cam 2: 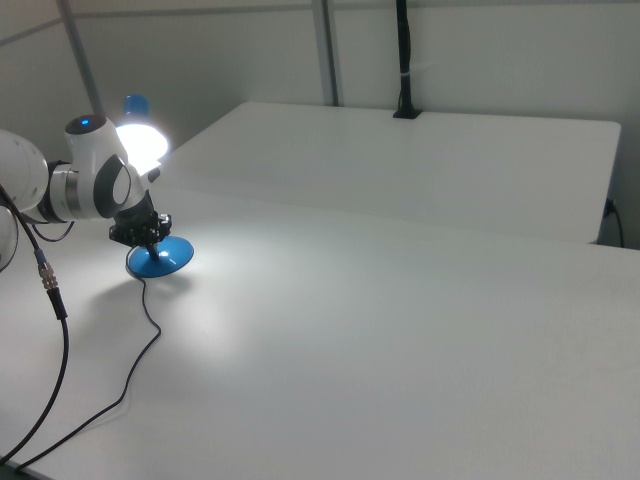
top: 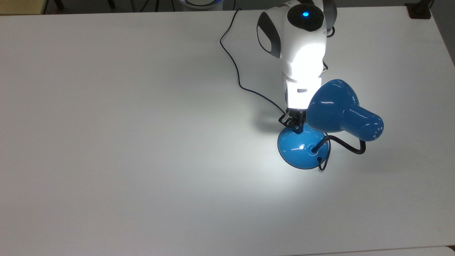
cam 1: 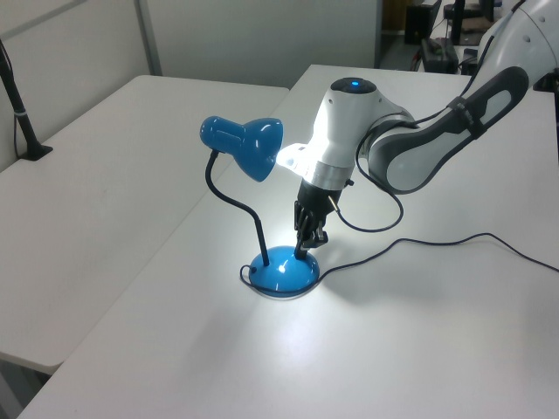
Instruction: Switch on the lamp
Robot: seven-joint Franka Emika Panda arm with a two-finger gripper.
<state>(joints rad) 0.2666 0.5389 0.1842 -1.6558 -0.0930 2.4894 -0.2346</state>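
My hand [top: 297, 125] down on round base of glossy blue desk lamp [top: 341, 110], fingers narrow, pinched together. Shade lit beside my wrist, white bench [top: 142, 142] bright below.

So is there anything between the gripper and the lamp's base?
Nothing. In the left view the gripper comes down onto the back edge of the lamp's blue base, with no gap visible. The lamp is lit.
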